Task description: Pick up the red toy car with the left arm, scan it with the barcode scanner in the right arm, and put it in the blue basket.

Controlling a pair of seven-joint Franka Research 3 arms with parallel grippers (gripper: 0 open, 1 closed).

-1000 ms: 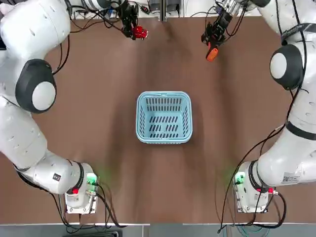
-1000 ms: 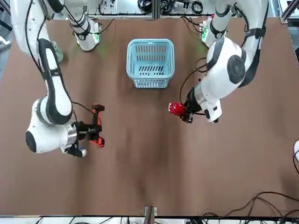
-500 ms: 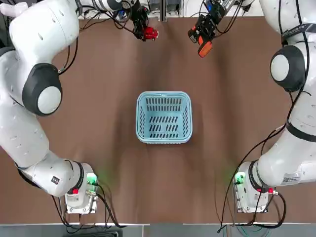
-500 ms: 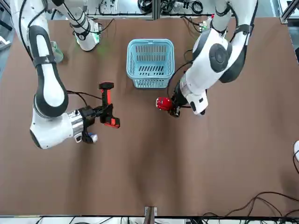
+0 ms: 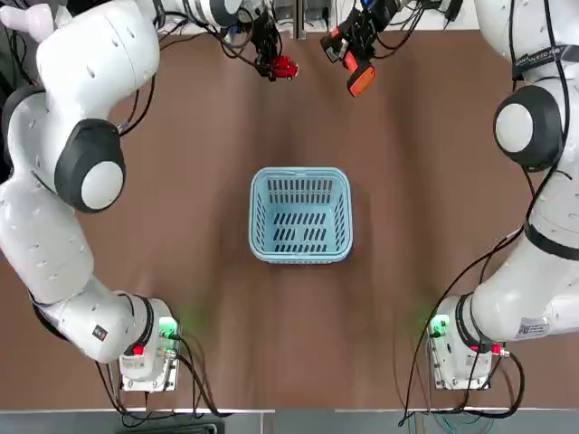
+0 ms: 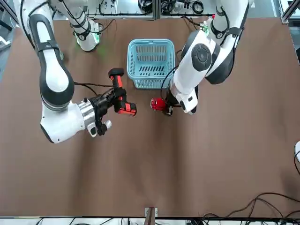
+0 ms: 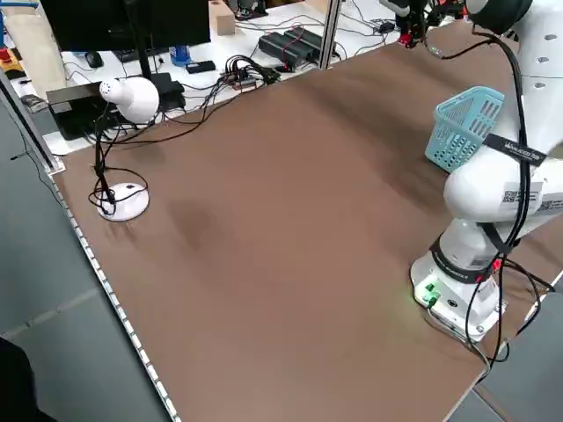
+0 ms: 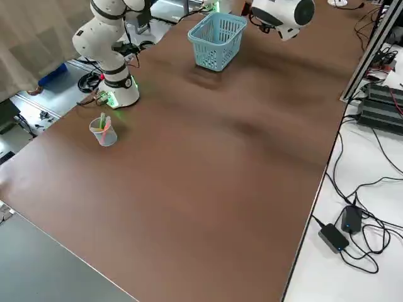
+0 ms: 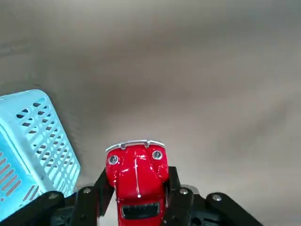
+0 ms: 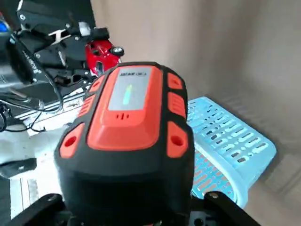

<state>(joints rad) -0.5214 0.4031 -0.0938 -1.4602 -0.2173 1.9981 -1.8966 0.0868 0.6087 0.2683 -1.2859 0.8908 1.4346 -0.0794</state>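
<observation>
– Here we are, 2 arms converging beyond the blue basket! Our left gripper pinches the red toy car by its sides, above the table.

– And our right gripper has its 2 fingers clamped on the barcode scanner, near the car. We judge this as lining up for the scan.

– So we want the car held steady while we turn the scanner's window squarely towards its code. We can't see any code from here!

– Gently does it: we leave a small gap, because a knock could twist the little car in that grip. Only after a good read do we head for the basket.

– Around us, the brown tabletop looks smooth, with soft shadows. A cup of pens stands on it.

– Past the edge, we spot a monitor and black power adapters among loose cables.
</observation>
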